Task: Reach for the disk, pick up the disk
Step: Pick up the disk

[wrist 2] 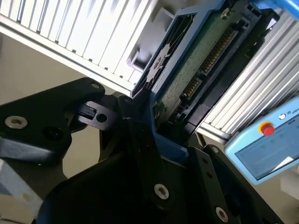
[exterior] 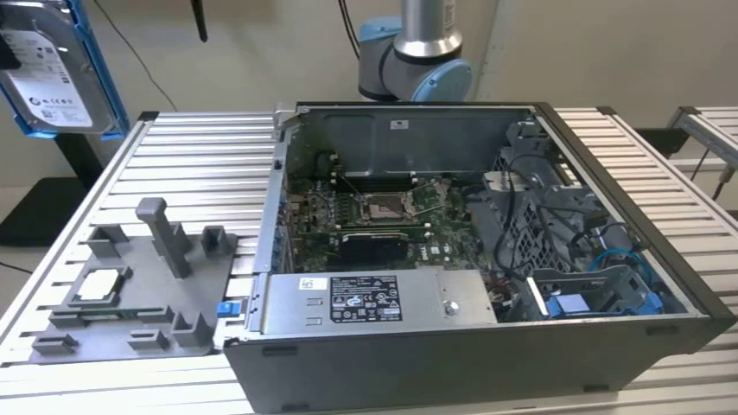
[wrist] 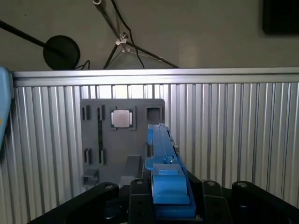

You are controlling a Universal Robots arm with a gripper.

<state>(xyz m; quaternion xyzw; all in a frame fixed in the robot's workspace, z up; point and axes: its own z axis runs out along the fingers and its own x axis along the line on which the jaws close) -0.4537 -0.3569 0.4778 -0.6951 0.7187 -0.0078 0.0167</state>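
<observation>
One book-sized rectangular silver metal disk (exterior: 48,73), with a white label and blue plastic rails, is hanging upright in the air, off the ribbed aluminium desk (exterior: 196,164). In the exterior view it is sitting at about ten o'clock from the one open dark grey computer case (exterior: 461,285). The single black gripper (wrist 2: 156,116) is clamping the disk. In the second wrist view its fingers (wrist 2: 140,140) are pressing against a blue rail, and the disk's green circuit-board underside is facing the camera. One grey plastic tray (exterior: 127,294) is lying on the desk at nine o'clock from the case, and it is carrying one small square silver chip (exterior: 98,285). One grey-and-blue robot arm (exterior: 416,52) is standing at twelve o'clock behind the case. One pale blue pendant with a red button (wrist 2: 264,149) is showing in the second wrist view beyond the disk
</observation>
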